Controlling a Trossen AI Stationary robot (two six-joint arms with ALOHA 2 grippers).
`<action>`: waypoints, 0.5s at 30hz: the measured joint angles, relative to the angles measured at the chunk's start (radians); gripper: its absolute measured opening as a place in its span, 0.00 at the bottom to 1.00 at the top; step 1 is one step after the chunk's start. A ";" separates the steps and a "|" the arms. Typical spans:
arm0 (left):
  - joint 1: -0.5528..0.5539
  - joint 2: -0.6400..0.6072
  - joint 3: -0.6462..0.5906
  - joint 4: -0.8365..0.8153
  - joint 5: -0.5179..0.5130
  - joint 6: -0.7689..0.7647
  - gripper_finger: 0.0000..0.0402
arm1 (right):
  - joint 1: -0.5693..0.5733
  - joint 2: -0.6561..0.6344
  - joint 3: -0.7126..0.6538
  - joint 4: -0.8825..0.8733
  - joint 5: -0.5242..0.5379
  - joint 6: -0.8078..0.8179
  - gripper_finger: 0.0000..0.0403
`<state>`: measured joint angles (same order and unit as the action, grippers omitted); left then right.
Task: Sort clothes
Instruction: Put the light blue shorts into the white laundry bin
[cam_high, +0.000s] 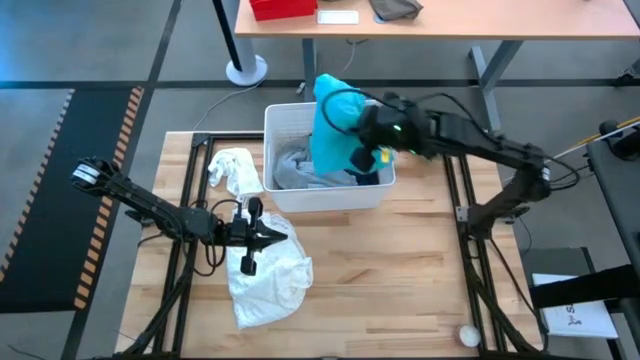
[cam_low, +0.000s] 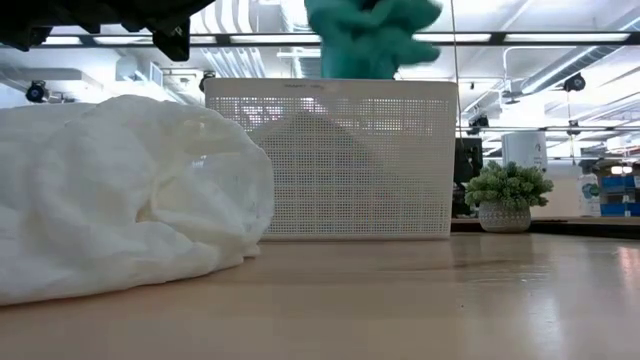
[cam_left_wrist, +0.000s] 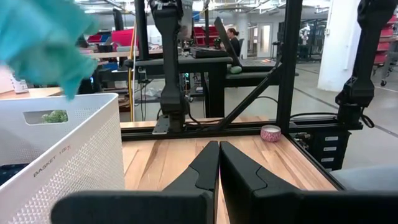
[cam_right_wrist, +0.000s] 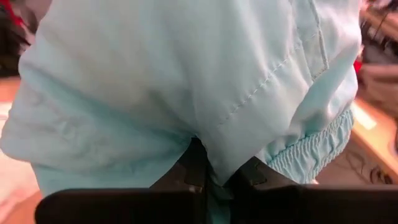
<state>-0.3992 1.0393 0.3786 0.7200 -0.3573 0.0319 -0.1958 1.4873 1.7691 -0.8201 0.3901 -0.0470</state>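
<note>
Right arm reaches in from the right side of the worktop (cam_high: 420, 260), its fingers (cam_high: 352, 125) clenched on a turquoise soft garment (cam_high: 332, 125) with an elastic hem. The garment hangs in a bunch below and around the fingers, directly above the white slatted plastic basket (cam_high: 330, 198) at the far middle of the worktop. Its long axis runs roughly vertical; the lower end hangs above the pile inside. The right wrist view is filled with the fabric pinched between the two dark pads.

Inside the basket, a grey soft tee (cam_high: 295, 168) lies crumpled on the left side; something dark sits under the turquoise piece, too hidden to name.

Left arm holds still well above the worktop on the near left. Its fingers (cam_high: 272, 232) are pressed together on nothing, pointing right, tips over the edge of a large white crumpled shirt (cam_high: 268, 270) lying on the worktop. A small white cloth (cam_high: 234, 170) lies just left of the basket, far of the left arm.

Judgement: the garment is mid-transfer and clear of the basket rim. The right arm alone carries it, and it goes down into the basket next. The left arm is nearer the two white pieces.
</note>
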 joint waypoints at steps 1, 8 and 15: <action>0.000 0.000 0.000 0.000 0.000 0.000 0.00 | -0.028 0.019 0.000 0.003 -0.023 -0.006 0.03; 0.001 -0.025 0.000 -0.004 0.000 0.012 0.00 | -0.175 0.212 0.000 -0.014 -0.199 -0.048 0.03; 0.001 -0.166 0.000 -0.100 0.000 0.026 0.00 | -0.266 0.376 -0.005 -0.122 -0.235 -0.089 0.03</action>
<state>-0.3985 0.8735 0.3786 0.6199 -0.3569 0.0582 -0.4616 1.8630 1.7644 -0.9424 0.1546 -0.1362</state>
